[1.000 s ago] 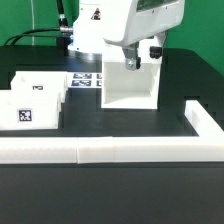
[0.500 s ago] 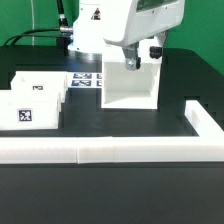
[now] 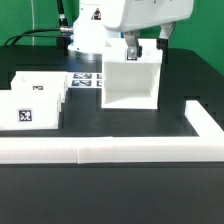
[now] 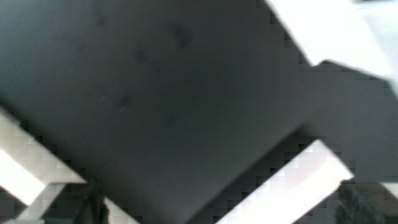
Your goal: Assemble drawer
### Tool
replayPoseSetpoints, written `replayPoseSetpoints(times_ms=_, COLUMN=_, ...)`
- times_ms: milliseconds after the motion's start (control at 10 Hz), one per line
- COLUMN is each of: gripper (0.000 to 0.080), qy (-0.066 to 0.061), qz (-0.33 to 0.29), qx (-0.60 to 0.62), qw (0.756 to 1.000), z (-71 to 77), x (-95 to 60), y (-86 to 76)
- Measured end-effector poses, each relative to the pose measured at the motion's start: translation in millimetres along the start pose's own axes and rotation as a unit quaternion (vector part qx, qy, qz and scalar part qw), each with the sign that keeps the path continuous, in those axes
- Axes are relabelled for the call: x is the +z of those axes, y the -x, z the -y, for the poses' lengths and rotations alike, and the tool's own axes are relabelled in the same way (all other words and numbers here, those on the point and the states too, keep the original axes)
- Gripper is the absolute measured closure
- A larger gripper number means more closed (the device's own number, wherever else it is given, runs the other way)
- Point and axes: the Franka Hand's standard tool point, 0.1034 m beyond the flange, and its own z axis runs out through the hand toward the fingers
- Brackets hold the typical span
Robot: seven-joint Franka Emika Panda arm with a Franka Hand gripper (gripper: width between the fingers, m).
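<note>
The two-finger gripper (image 3: 140, 47) is hovering in front of the top edge of the large white boxy plastic housing (image 3: 130, 88), which is standing upright on the black table (image 3: 110, 190), near the exterior view's right of the marker board (image 3: 86, 80). The fingers are standing wide apart. Two small white trays (image 3: 30, 108) are waiting at the exterior view's left. The housing is probably being positioned, so the next move likely calls for fetching a tray.
</note>
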Motion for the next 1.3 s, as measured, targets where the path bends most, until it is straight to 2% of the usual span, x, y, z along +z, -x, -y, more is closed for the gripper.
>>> replayPoseSetpoints(times_ms=200, gripper=0.015, qy=0.004, qz=-0.002, qx=0.021, qw=1.0, z=19.6, x=-2.6, y=11.5)
replayPoseSetpoints(times_ms=600, gripper=0.015, qy=0.003, qz=-0.001, qx=0.019, qw=1.0, z=18.6, x=-0.7, y=11.8)
replayPoseSetpoints(times_ms=700, gripper=0.015, qy=0.006, qz=-0.005, qx=0.057, qw=0.998, z=20.3, x=-2.0, y=12.7)
replayPoseSetpoints(times_ms=800, gripper=0.015, qy=0.019, qz=-0.01, qx=0.117, qw=0.993, z=28.1, x=-5.6, y=20.5)
replayPoseSetpoints(times_ms=900, gripper=0.015, qy=0.025, qz=-0.005, qx=0.167, qw=0.986, z=37.9, x=-7.9, y=28.7)
replayPoseSetpoints(times_ms=1100, gripper=0.015, qy=0.02, qz=0.0, qx=0.25, qw=0.968, z=51.5, x=-3.1, y=36.2)
replayPoseSetpoints(times_ms=1200, gripper=0.015, qy=0.002, qz=0.001, qx=0.277, qw=0.961, z=54.4, x=1.0, y=40.4)
replayPoseSetpoints(times_ms=1300, gripper=0.015, qy=0.002, qz=0.0, qx=0.278, qw=0.961, z=53.8, x=0.6, y=40.0)
